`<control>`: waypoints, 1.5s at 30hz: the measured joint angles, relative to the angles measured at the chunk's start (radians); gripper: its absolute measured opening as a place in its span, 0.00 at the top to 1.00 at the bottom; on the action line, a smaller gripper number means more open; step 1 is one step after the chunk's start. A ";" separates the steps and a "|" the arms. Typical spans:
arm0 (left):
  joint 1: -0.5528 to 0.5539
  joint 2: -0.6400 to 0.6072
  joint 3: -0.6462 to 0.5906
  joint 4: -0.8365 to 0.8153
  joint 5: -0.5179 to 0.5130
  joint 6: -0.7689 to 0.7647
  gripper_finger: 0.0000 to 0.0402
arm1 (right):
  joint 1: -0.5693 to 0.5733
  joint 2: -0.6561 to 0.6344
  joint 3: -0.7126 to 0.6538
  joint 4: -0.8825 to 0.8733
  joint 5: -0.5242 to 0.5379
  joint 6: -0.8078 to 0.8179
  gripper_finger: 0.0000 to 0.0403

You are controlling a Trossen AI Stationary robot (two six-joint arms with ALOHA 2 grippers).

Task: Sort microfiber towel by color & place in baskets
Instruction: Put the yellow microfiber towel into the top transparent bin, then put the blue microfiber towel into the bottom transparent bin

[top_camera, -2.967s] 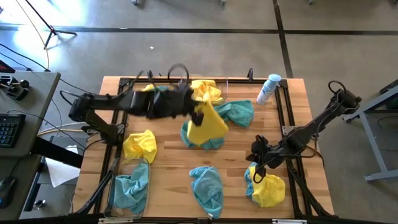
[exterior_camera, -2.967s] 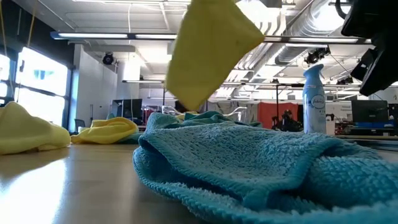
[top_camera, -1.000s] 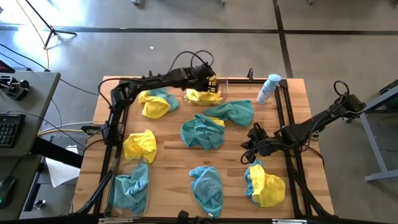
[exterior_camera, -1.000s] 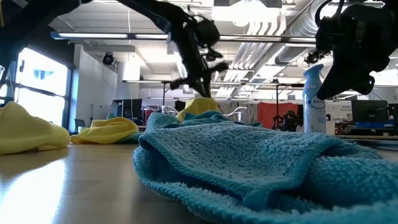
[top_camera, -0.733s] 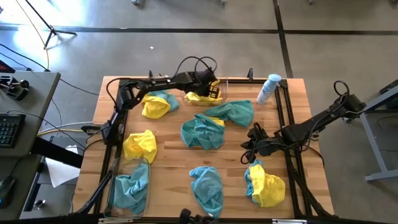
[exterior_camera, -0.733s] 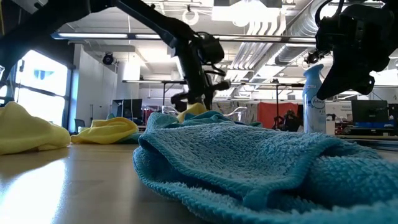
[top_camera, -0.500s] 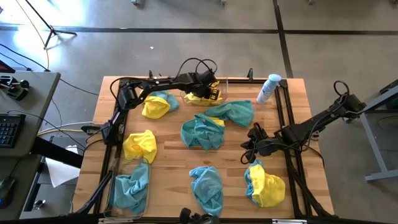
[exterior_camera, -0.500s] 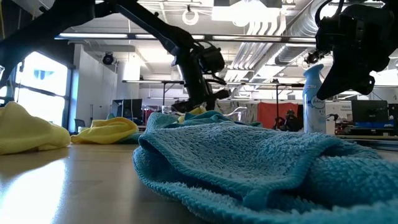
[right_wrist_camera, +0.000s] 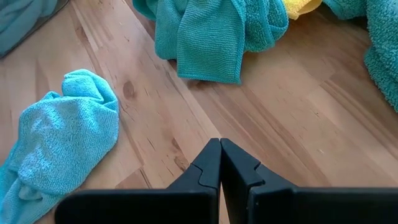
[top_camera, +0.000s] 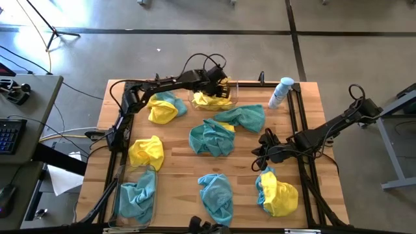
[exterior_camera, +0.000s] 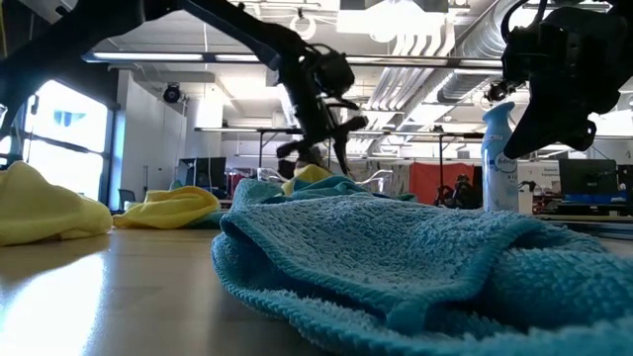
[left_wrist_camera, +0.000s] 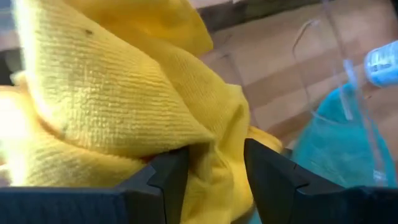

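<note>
My left gripper [top_camera: 220, 85] stands open over the clear far basket [top_camera: 235, 90], just above the yellow towel [top_camera: 211, 99] that lies bunched inside it. In the left wrist view that yellow towel [left_wrist_camera: 124, 99] fills the picture beyond my open left gripper [left_wrist_camera: 214, 177]. The near-left basket [top_camera: 121, 177] holds a teal towel [top_camera: 136, 198]. My right gripper [top_camera: 263, 153] hangs shut over bare wood at the table's right. More yellow and teal towels lie loose on the table. My left gripper points slanting down at the top of the yellow towel in the far basket, one open finger [left_wrist_camera: 165, 183] on either side of a fold [left_wrist_camera: 208, 155]. Whether the fingers touch the cloth I cannot tell. The towel rests in the basket.
Loose towels lie at the far left [top_camera: 161, 107], left [top_camera: 146, 151], centre [top_camera: 211, 138], centre right [top_camera: 246, 118], near middle [top_camera: 216, 195] and near right [top_camera: 278, 195]. A white-and-blue spray bottle [top_camera: 281, 92] stands at the far right. Bare wood [right_wrist_camera: 298, 124] lies under the right gripper.
My left gripper has sunk with the yellow towel into the far basket, opened and let go, then risen a little. The towel now lies bunched in the basket. The right arm has moved back a little.
</note>
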State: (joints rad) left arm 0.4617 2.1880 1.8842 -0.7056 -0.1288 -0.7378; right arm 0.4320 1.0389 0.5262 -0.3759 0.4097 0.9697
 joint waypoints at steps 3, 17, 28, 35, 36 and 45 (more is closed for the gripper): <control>-0.007 -0.033 0.026 -0.039 -0.025 0.008 0.64 | 0.000 0.000 0.000 0.000 -0.015 -0.002 1.00; -0.211 -0.268 0.040 -0.137 -0.178 0.114 0.66 | 0.000 0.000 0.000 -0.003 -0.046 -0.006 1.00; -0.534 -0.290 -0.027 -0.164 -0.205 0.060 0.80 | 0.000 0.000 0.000 -0.004 -0.046 -0.083 1.00; -0.702 -0.290 -0.106 -0.162 -0.267 -0.045 0.86 | 0.000 0.000 0.000 0.005 -0.062 -0.088 1.00; -0.719 -0.290 -0.118 -0.162 -0.270 -0.066 0.86 | 0.000 0.000 0.000 0.013 -0.078 -0.090 1.00; -0.851 -0.289 -0.152 -0.209 -0.296 -0.073 0.87 | 0.079 0.065 0.135 -0.012 -0.060 -0.193 1.00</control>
State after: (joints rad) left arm -0.3893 1.8988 1.7321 -0.9144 -0.4251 -0.8103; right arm 0.5112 1.1040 0.6609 -0.3877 0.3496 0.7764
